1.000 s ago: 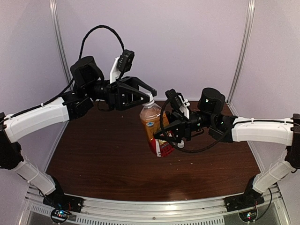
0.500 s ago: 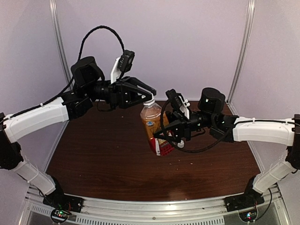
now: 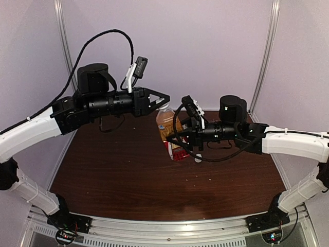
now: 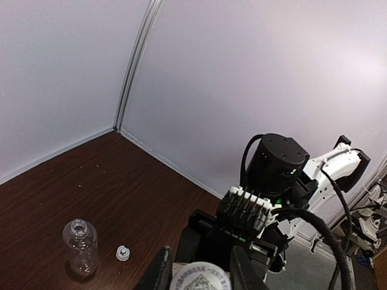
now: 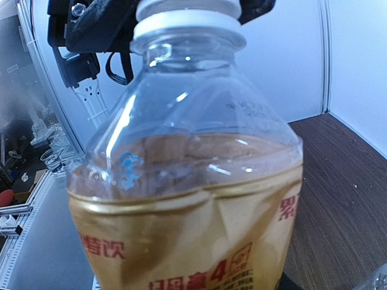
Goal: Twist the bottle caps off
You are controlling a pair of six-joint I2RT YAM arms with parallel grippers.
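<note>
**While the right arm held the bottle, the left one clamped its cap**

As both arms met over the middle of the dark wooden table, the amber bottle sat between them, leaning with its neck toward the left. Could not tell whether its base touched the tabletop.

- Right gripper: reached in from the right, jaws closed around the lower body of the amber bottle at the red and white label. In the right wrist view the bottle filled nearly the whole frame, brown liquid up to the shoulder, clear plastic above.
- Left gripper: came in from the left, roughly level, tip at the bottle's neck. Jaws pressed together on the white cap, one black finger on each side of it. From the right wrist the cap sat on the neck with the black fingers wrapped over its top.
- Whether the cap was loosened on its thread: could not tell.

Second bottle: a clear bottle stood upright on the table, on the far side of the left gripper, mouth open. A loose cap lay on the wood just beside it, not touching. Both were well apart from either gripper.

Surroundings: pale walls on the far and side edges.
</note>
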